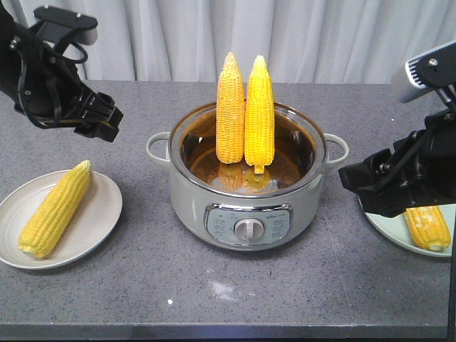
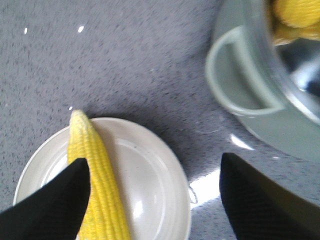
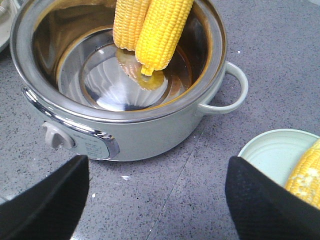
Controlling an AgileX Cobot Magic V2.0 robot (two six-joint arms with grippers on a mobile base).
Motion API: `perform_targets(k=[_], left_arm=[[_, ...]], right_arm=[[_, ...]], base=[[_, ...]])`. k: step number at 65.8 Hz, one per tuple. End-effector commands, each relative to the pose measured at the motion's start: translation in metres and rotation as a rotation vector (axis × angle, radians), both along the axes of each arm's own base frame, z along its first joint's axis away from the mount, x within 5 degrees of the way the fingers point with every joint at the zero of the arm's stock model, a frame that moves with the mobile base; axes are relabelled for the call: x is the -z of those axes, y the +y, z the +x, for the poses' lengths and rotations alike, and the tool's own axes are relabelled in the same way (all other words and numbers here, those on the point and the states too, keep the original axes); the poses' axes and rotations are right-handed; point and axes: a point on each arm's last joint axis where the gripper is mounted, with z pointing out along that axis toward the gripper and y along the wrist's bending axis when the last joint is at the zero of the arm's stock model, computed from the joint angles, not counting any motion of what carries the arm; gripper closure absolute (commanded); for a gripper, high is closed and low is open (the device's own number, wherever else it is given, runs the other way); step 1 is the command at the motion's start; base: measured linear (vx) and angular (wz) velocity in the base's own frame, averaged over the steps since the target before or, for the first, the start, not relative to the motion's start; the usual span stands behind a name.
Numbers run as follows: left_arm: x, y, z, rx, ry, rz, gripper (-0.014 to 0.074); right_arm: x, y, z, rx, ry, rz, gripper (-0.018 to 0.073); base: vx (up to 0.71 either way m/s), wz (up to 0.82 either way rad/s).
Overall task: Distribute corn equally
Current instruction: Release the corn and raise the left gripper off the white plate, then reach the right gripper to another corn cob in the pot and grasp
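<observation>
Two cobs of corn stand upright in the cooking pot [image 1: 246, 206] at the table's middle: a paler orange-yellow one [image 1: 230, 107] and a bright yellow one [image 1: 259, 114]. A third cob [image 1: 55, 209] lies on the white plate [image 1: 100, 214] at the left. Another cob [image 1: 427, 226] lies on the pale green plate [image 1: 388, 231] at the right, partly hidden by my right arm. My left gripper [image 1: 100, 121] hangs open above and behind the white plate. My right gripper [image 1: 363, 182] is open between the pot and the green plate. Both hold nothing.
The pot has a side handle at each end [image 1: 158, 146] [image 1: 336, 148] and a front control knob [image 1: 249, 229]. A grey curtain hangs behind the speckled grey table [image 1: 228, 299]. The table's front edge runs near the bottom of the front view.
</observation>
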Motion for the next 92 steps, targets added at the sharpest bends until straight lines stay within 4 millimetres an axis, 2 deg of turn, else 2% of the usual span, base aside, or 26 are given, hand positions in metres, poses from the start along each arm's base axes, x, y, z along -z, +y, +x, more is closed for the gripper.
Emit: perform_targets(k=[1, 7, 15, 33, 47, 61, 70, 81, 92], left_arm=[[-0.041, -0.005, -0.025, 0.038, -0.15, -0.06, 0.0074], [-0.052, -0.009, -0.038, 0.065, -0.196, -0.076, 0.0074], [-0.054, -0.009, -0.059, 0.091, -0.254, -0.107, 0.0074], [-0.033, -0.008, -0.105, 0.2, -0.381, -0.241, 0.0074], [-0.014, -0.001, -0.127, 0.205, -0.41, -0.286, 0.0074], [0.001, 0.003, -0.132, 0.191, -0.416, -0.283, 0.0074], [0.002, 0.002, -0.132, 0.193, -0.402, -0.279, 0.0074], [0.003, 0.002, -0.133, 0.194, -0.398, -0.278, 0.0074], [0.003, 0.002, -0.133, 0.194, -0.397, -0.277, 0.0074]], right_arm=[[-0.014, 0.0, -0.001, -0.001, -0.09, 0.036, 0.0019], [-0.014, 0.0, -0.001, -0.001, -0.09, 0.036, 0.0019], [-0.014, 0.0, -0.001, -0.001, -0.09, 0.036, 0.0019], [-0.015, 0.0, -0.001, -0.001, -0.094, 0.039, 0.0019], [-0.015, 0.0, 0.0, 0.0, -0.098, 0.034, 0.0019], [-0.015, -0.001, 0.0, 0.002, -0.101, 0.03, 0.0019], [-0.018, -0.004, 0.007, 0.057, -0.132, 0.056, 0.0019], [-0.025, -0.021, 0.033, 0.163, -0.119, 0.078, 0.0017], [-0.036, -0.021, 0.063, 0.084, -0.09, 0.137, -0.0003]], base=[[0.0, 0.0], [0.0, 0.0], [0.0, 0.0], [0.0, 0.0], [0.0, 0.0], [0.0, 0.0], [0.0, 0.0], [0.0, 0.0], [0.0, 0.0]])
